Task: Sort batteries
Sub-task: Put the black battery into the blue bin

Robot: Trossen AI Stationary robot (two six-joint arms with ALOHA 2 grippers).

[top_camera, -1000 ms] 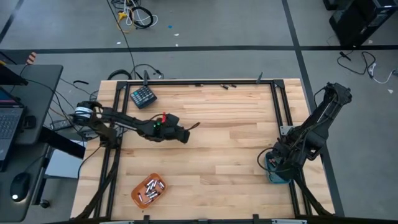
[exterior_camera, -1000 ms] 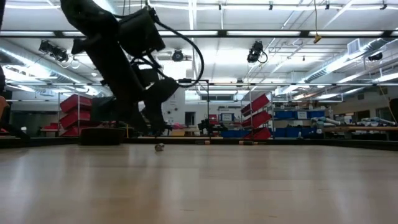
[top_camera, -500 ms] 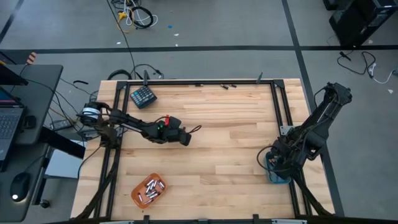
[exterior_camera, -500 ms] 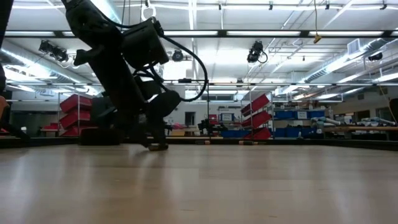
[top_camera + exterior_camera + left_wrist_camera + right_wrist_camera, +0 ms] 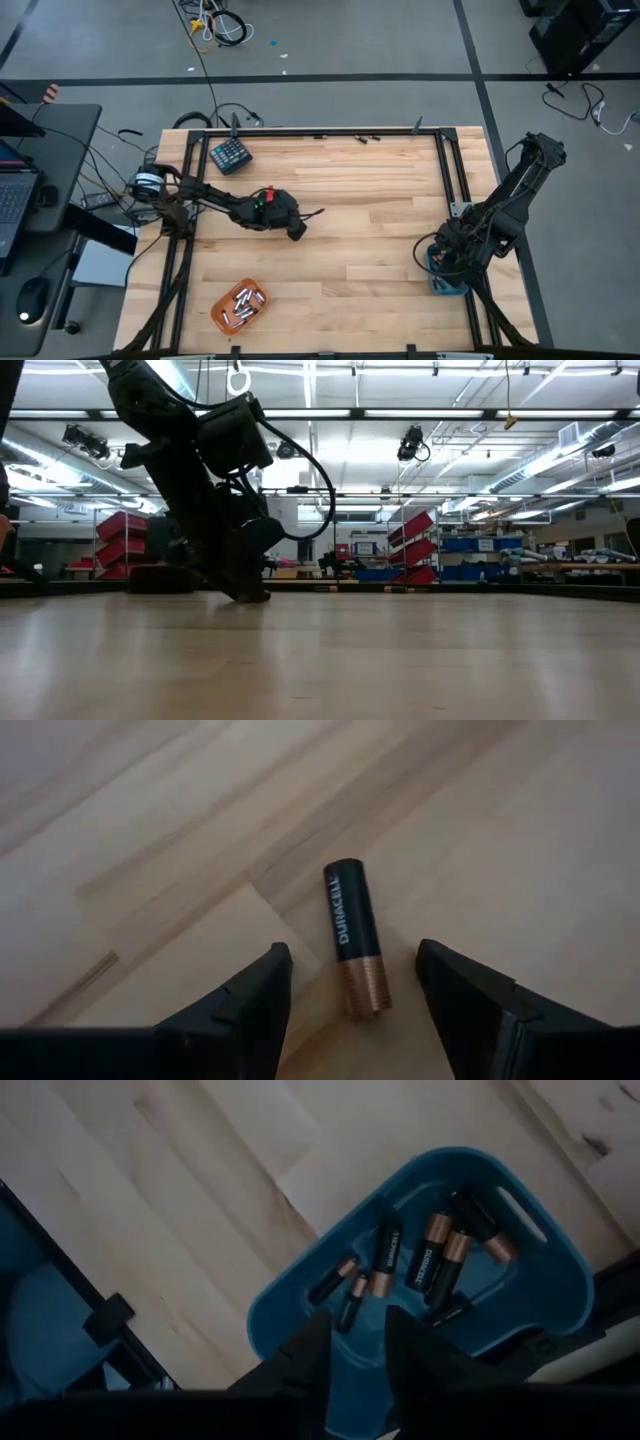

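Batteries are partly sorted: several lie in the blue tray [image 5: 520,1295] at the high view's lower right, more wait in the orange tray [image 5: 239,305] at lower left, and one battery [image 5: 353,935] lies loose mid-table. The left gripper [image 5: 350,1010], fingers spread wide, straddles that loose cell without gripping it. The right gripper [image 5: 352,1355] hangs over the blue tray, fingers slightly apart and empty. Plenty of sorting remains, I judge.

Both arms are finished in matte black. Red and green marks are seen on the left arm [image 5: 262,200] near its wrist; a looping black cable is carried there. Dark wedge-shaped fingers [image 5: 238,1010] are fitted.
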